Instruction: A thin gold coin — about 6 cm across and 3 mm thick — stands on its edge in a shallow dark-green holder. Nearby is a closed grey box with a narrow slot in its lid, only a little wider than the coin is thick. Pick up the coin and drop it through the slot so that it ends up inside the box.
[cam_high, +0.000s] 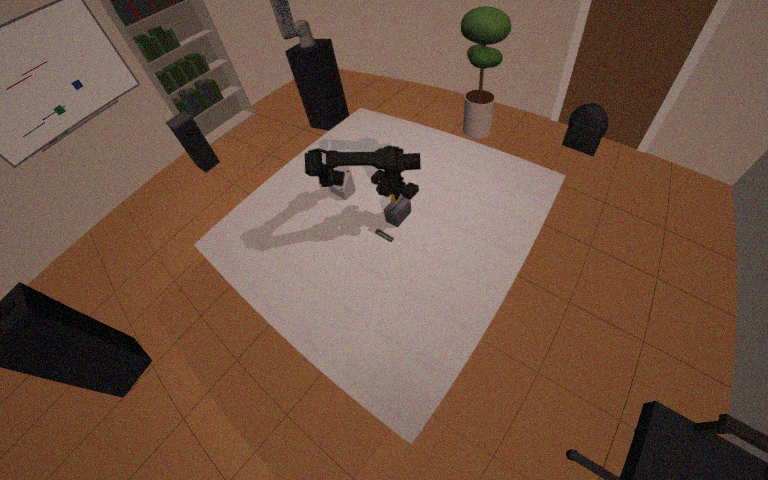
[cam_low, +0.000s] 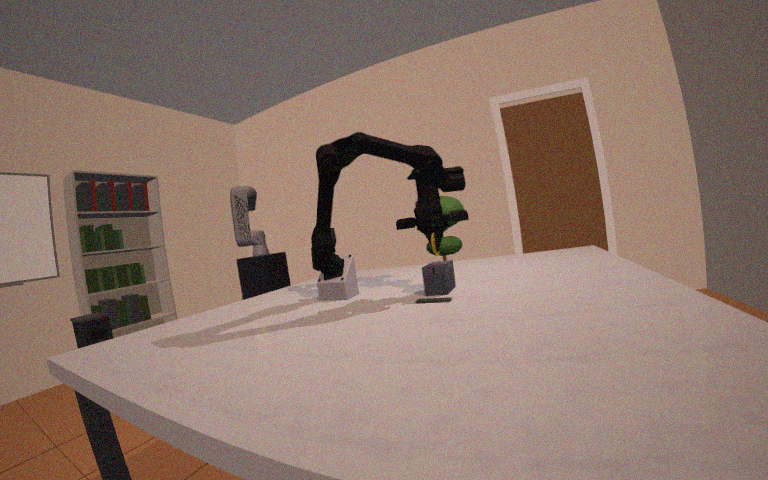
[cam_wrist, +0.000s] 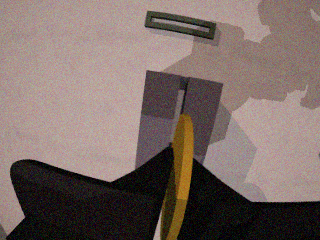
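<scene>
A pale surface (cam_low: 509, 350) in a beige-walled room with a brown door carries everything here. The gold coin (cam_wrist: 178, 176) is off that surface, pinched edge-on in the black end effector (cam_wrist: 175, 190), which is clenched on its two flat faces. In the wrist view the coin hangs directly above the grey box (cam_wrist: 179, 116), its lower rim pointing at the narrow slot (cam_wrist: 180, 96) in the lid; the exterior view shows a gap between the coin and the box top. Just beyond the box lies the dark-green holder (cam_wrist: 180, 24), with nothing in it. To the left of the box stands the arm's light grey base mount (cam_low: 338, 283).

The step in hand looks like final alignment and lowering. To do it well, the coin's plane should run parallel to the long axis of the slot; in the wrist view the coin leans slightly off the slot's line, so a small wrist rotation seems worthwhile before descending. The descent should be straight down and slow, keeping the grip closed until the rim has entered the slot. Letting go higher risks the coin striking the lid and tipping flat.
</scene>
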